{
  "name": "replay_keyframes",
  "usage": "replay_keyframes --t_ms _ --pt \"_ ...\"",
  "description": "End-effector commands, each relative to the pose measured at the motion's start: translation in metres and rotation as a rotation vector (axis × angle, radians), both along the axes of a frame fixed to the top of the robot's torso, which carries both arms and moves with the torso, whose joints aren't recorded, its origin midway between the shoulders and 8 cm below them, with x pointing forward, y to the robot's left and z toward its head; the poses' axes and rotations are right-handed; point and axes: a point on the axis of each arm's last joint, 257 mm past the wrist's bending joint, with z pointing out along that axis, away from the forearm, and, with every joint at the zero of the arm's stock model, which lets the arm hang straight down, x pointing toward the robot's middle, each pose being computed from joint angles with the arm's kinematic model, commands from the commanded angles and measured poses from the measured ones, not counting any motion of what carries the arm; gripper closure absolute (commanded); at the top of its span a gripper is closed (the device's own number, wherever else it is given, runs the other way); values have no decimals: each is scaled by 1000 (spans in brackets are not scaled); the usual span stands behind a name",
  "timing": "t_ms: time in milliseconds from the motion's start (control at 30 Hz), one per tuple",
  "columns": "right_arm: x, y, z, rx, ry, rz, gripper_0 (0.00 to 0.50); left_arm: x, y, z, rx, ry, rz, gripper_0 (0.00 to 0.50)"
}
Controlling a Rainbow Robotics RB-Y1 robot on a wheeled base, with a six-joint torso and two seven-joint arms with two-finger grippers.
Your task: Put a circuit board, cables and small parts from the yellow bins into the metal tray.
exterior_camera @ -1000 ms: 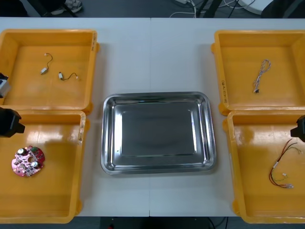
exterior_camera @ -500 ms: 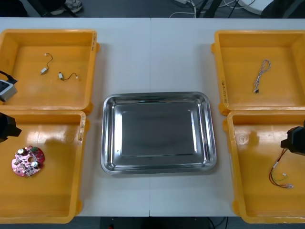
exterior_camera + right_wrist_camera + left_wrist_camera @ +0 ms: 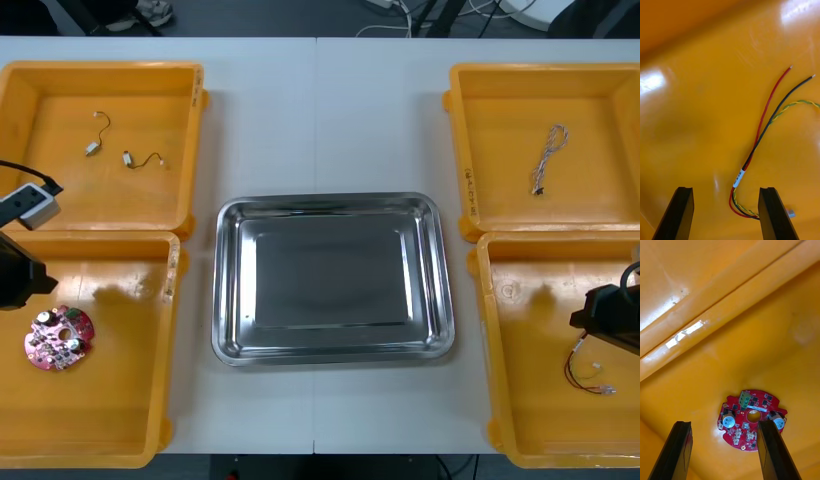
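Presently, the left gripper (image 3: 15, 280) (image 3: 724, 423) hangs over the left edge of the near-left yellow bin (image 3: 110, 420). Its fingers are spread wide and hold nothing. The round red circuit board (image 3: 58, 338) (image 3: 750, 425) lies flat on that bin's floor, just beside the gripper in the front view. In the left wrist view it sits under the gap between the fingers, nearer one finger than the other. Whether either finger touches the board cannot be told.

The right gripper (image 3: 605, 322) (image 3: 726, 189) stands over the right side of the near-right yellow bin (image 3: 520, 430), likewise spread wide and empty. The red and yellow cable (image 3: 590, 368) (image 3: 751, 155) lies loose on that bin's floor. Its looped end is between the fingers and its free ends fan out beyond them.

The metal tray (image 3: 330, 203) sits mid-worktop (image 3: 320, 100) between the bins, bare and shiny inside. The far-left yellow bin (image 3: 60, 205) holds a small metal part (image 3: 92, 148) and a second small metal part (image 3: 128, 158), each with a short wire, lying apart. The far-right yellow bin (image 3: 600, 205) holds a twisted blue and white cable (image 3: 548, 158).
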Motion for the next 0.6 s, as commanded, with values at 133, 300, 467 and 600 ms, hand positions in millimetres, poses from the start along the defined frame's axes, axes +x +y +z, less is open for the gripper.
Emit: replay_keyframes --t_ms 133,300,467,600 --pt "-4 -10 -14 48 14 -108 0 -13 9 -10 109 13 -142 0" --pt "-3 -4 -22 88 14 -152 0 -13 6 -22 120 -2 -181 0" --pt "-2 4 -26 119 20 -203 0 -15 4 -29 137 1 -216 0" --pt "-4 2 -30 116 26 -213 0 -16 1 -35 147 4 -245 0"
